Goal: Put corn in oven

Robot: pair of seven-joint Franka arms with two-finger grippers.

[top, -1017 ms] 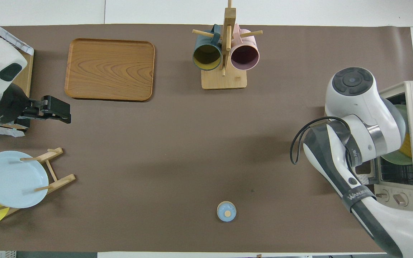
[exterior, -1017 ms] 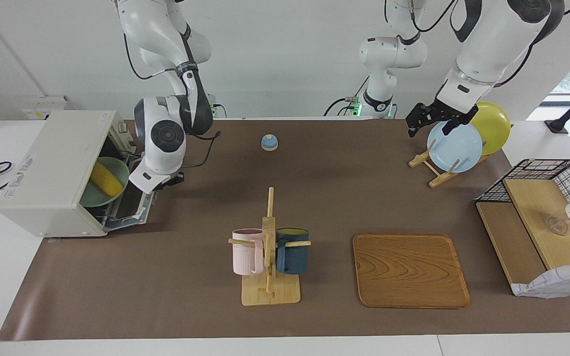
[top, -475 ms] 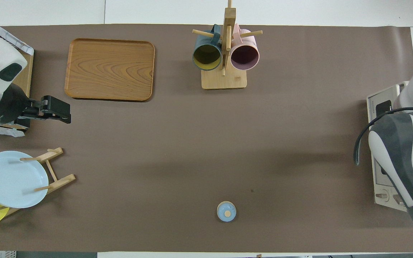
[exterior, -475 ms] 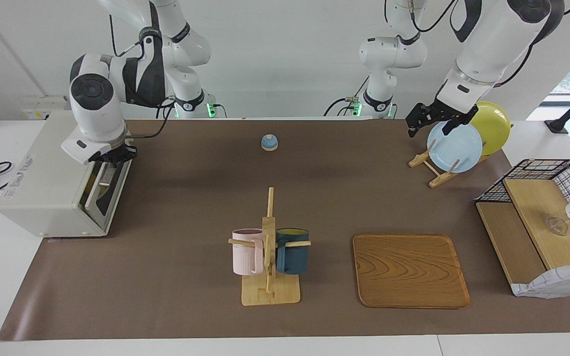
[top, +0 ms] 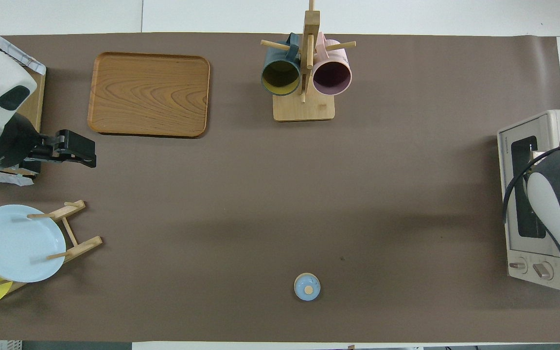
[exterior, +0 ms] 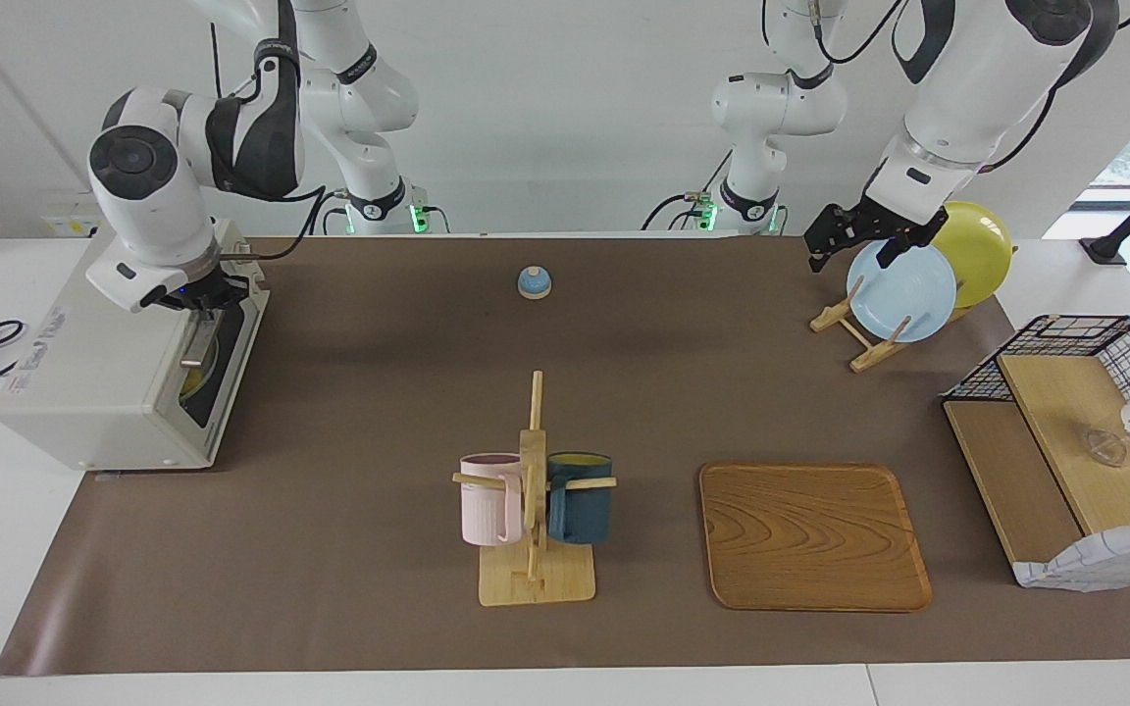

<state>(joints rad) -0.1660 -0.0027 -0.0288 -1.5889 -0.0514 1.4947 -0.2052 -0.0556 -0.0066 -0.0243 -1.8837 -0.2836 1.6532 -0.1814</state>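
Observation:
The off-white oven [exterior: 84, 378] stands at the right arm's end of the table with its door shut; it also shows in the overhead view [top: 509, 228]. The corn is hidden behind the dark door glass [exterior: 204, 368], where only a faint yellow-green patch shows. My right gripper [exterior: 200, 296] is at the top edge of the oven door, just above the metal bar handle [exterior: 196, 340]. My left gripper [exterior: 851, 257] waits open and empty over the plate rack; it also shows in the overhead view [top: 88, 153].
A wooden rack [exterior: 533, 490] with a pink mug and a dark blue mug stands mid-table. A wooden tray [exterior: 813, 534] lies beside it. A small blue knob [exterior: 534, 282] sits near the robots. A plate rack [exterior: 903, 289] holds a light blue and a yellow plate. A wire shelf [exterior: 1065, 441] stands at the left arm's end.
The oven door has swung up from open to shut, hiding the corn on its green plate. My right arm rose from in front of the door to its top edge. The left arm has not moved.

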